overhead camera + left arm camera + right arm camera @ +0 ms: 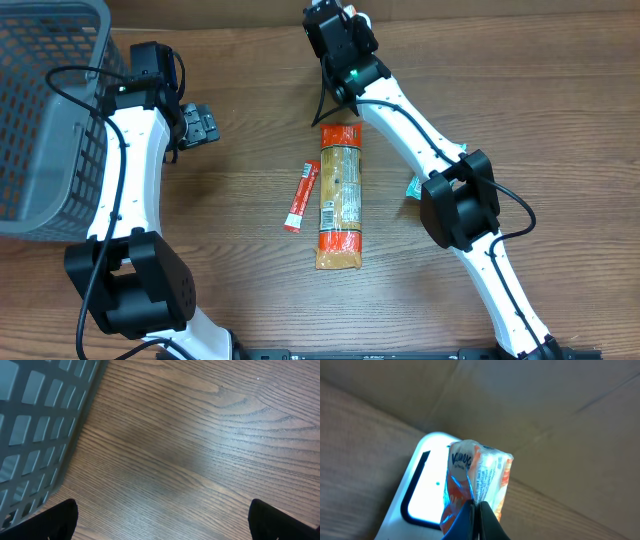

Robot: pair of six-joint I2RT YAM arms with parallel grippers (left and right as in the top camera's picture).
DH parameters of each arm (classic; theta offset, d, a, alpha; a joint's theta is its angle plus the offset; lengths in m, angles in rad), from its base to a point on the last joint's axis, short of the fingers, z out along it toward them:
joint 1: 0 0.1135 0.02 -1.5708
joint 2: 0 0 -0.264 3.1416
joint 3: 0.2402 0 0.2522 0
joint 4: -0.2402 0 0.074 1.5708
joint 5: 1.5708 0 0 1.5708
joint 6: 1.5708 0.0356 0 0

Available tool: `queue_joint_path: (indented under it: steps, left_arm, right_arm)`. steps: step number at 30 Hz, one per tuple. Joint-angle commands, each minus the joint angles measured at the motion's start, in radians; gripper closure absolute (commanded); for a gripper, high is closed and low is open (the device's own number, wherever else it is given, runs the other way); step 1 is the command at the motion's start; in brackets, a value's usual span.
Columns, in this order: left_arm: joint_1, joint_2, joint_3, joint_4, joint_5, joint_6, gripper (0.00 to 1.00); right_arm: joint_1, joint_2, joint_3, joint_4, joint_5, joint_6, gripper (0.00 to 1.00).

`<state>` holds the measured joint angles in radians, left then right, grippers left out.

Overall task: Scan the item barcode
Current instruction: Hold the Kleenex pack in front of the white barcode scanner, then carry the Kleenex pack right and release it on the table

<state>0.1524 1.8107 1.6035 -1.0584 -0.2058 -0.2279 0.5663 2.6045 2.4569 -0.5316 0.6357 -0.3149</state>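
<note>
At the far edge of the desk, the Kleenex tissue pack [480, 477] sits pinched tight in my right gripper [476, 510], just before the glowing scanner [420, 492]. Mid-desk lie a long orange packet [340, 195] and a red sachet [300, 197]. My left gripper [165, 522] gapes wide beside the grey basket [35, 420].

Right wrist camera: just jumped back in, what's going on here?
The right gripper is shut on a tissue pack, holding it in front of the lit scanner. The left gripper is open and empty over the table, beside the grey basket. A long orange packet and a small red sachet lie on the table.
</note>
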Motion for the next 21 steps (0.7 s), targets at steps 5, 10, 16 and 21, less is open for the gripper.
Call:
queue_joint_path:
  steps: [5,10,16,21]
  left_arm:
    - [0.002,-0.008,0.018,0.0,0.005,0.011,0.0]
    - [0.002,-0.008,0.018,0.0,0.005,0.011,0.0]
    - [0.002,-0.008,0.018,0.0,0.005,0.011,0.0]
    - [0.002,-0.008,0.018,0.0,0.005,0.011,0.0]
  right_arm:
    - [-0.001,0.006,-0.059,0.016,-0.027,-0.008,0.96]
    - [-0.001,-0.018,-0.043,0.027,0.047,0.021,0.96]
    - [-0.005,-0.183,-0.033,-0.088,0.038,0.185,0.96]
    - [-0.008,-0.386,-0.033,-0.258,-0.01,0.348,0.96]
